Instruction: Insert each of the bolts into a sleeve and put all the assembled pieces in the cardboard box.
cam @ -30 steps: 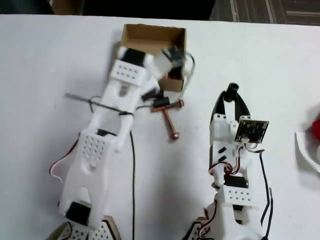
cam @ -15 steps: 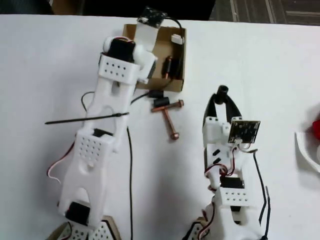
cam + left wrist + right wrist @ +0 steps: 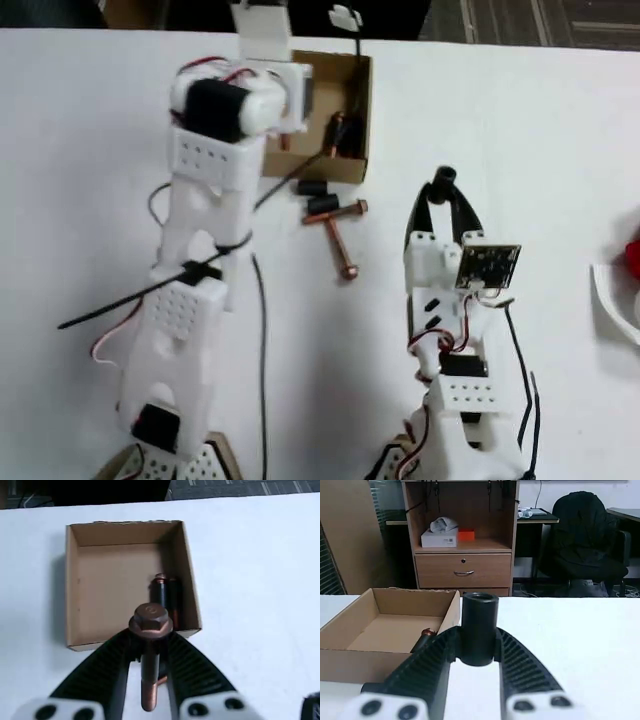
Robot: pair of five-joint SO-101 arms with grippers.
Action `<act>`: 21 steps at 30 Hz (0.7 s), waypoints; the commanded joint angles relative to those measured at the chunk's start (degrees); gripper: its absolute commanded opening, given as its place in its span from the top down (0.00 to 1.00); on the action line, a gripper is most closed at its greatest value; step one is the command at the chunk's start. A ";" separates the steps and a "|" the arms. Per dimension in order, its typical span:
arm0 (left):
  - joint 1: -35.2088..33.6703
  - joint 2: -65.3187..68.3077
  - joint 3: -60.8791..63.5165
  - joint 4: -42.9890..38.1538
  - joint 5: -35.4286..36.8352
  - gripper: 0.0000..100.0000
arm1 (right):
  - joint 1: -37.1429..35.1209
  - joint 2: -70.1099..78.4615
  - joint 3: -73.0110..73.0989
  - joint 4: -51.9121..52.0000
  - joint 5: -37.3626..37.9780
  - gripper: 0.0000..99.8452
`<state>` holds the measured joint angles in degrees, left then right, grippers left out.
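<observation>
Bolts are mostly unsleeved, by my reckoning. My left fingers [image 3: 100, 677] are clamped on a copper bolt [image 3: 151, 621], held head-up at the edge of the cardboard box [image 3: 110, 590]. Inside the box, against one wall, lie what look like two finished pieces [image 3: 167, 597], bolts in dark sleeves. Just outside the box on the worktop [image 3: 560, 130] lie two loose bolts [image 3: 339, 245], touching in a T, with two spare sleeves [image 3: 310, 187] beside them. Further right, my right fingers [image 3: 427, 667] are clamped on a black sleeve [image 3: 479, 630], bore upward, well apart from the box. I judge two pieces done. The held bolt and sleeve need joining, then the two loose pairs.
</observation>
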<state>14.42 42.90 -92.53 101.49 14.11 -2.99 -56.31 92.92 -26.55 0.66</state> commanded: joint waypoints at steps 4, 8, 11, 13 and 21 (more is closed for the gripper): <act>8.26 1.41 -2.86 0.79 2.37 0.97 | -0.57 -1.98 -0.53 -2.07 0.35 0.98; 8.35 3.78 -3.03 0.97 2.46 0.97 | -0.31 -1.98 -0.53 -2.07 0.26 0.98; 8.18 3.34 -2.68 1.14 2.55 0.98 | -0.48 -1.98 -0.53 -2.07 0.09 0.98; 8.26 3.16 -2.51 1.23 2.55 0.98 | -0.57 -1.98 -0.53 -2.07 0.09 0.98; 8.18 -7.47 21.49 1.05 6.51 0.98 | -0.57 -1.98 -0.53 -2.07 0.09 0.98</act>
<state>22.51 44.66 -80.04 101.58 18.24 -2.99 -56.31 92.92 -26.99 0.66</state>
